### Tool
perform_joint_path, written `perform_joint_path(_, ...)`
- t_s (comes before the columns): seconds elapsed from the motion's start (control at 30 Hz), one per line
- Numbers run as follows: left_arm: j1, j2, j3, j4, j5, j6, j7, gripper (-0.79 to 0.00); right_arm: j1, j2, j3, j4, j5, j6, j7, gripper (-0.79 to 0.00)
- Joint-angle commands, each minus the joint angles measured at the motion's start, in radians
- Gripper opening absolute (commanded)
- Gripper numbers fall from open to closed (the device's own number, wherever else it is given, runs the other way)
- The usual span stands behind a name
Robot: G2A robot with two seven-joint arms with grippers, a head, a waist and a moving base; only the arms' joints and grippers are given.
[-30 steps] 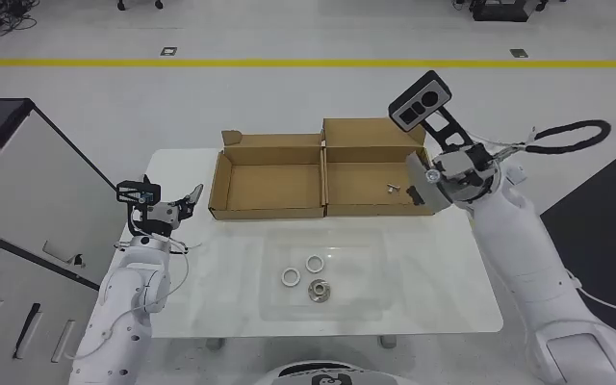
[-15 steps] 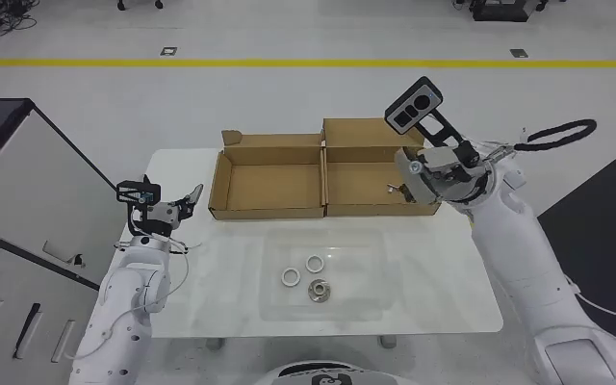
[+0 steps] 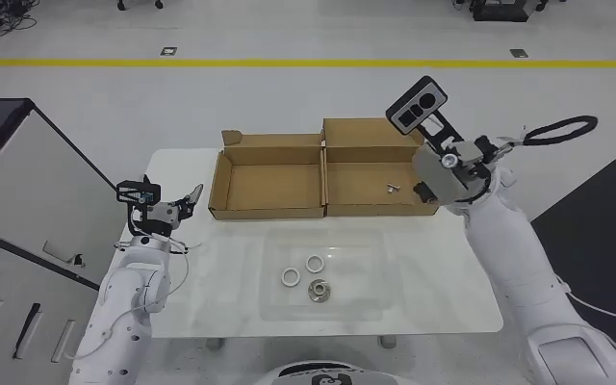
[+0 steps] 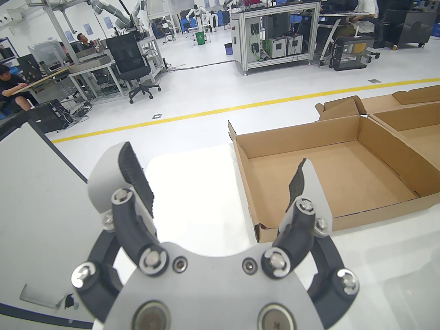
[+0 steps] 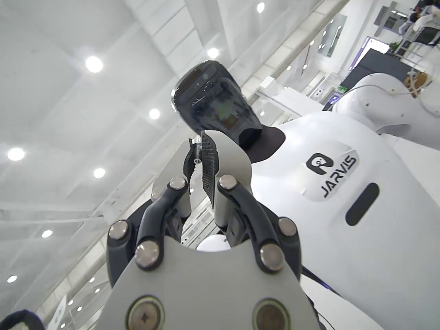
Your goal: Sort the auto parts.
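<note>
Overhead, a white table (image 3: 221,279) carries two shallow cardboard cartons side by side at its far edge, their inner walls touching: the left carton (image 3: 267,185) and the right carton (image 3: 358,154).

(a) Two loose bolts lie on the floor of the right carton, near its right-hand wall.

(b) Nearer the robot, at the middle of the table, three unsorted parts lie close together but apart: two white rings (image 3: 290,278) (image 3: 315,263) and, just beside them on the robot's side, a grey metal flanged part (image 3: 319,288). They appear to rest on a faint clear rectangular sheet or tray; which of the two cannot be told.

(c) The right gripper (image 5: 199,145) is raised at the right end of the right carton and tilted upward toward the ceiling. Its ribbed fingers are pressed almost together, pinching a small silver threaded bolt (image 5: 196,152) at their tips.

(d) The left gripper (image 4: 213,166) is held above the table's left edge, facing the left carton. Its jaws are spread wide and hold nothing.
</note>
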Motion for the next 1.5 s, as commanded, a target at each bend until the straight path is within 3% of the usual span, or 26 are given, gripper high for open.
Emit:
perform_joint_path(0.0,0.000,0.000,0.000,0.000,0.000,0.000,0.000,0.000,0.000,0.001,0.007,-0.001,-0.037,0.002,-0.013,-0.785)
perform_joint_path(0.23,0.000,0.000,0.000,0.000,0.000,0.000,0.000,0.000,-0.011,0.001,0.022,-0.012,-0.094,0.019,-0.025,-0.785)
perform_joint_path(0.6,0.000,0.000,0.000,0.000,0.000,0.000,0.000,0.000,-0.029,-0.018,0.011,-0.003,0.067,0.045,0.027,-0.785)
perform_joint_path(1.17,0.000,0.000,0.000,0.000,0.000,0.000,0.000,0.000,-0.028,-0.020,0.010,-0.001,0.071,0.047,0.033,-0.785)
perform_joint_path(1.47,0.000,0.000,0.000,0.000,0.000,0.000,0.000,0.000,-0.081,0.010,0.173,0.022,-0.136,0.080,-0.081,-0.785)
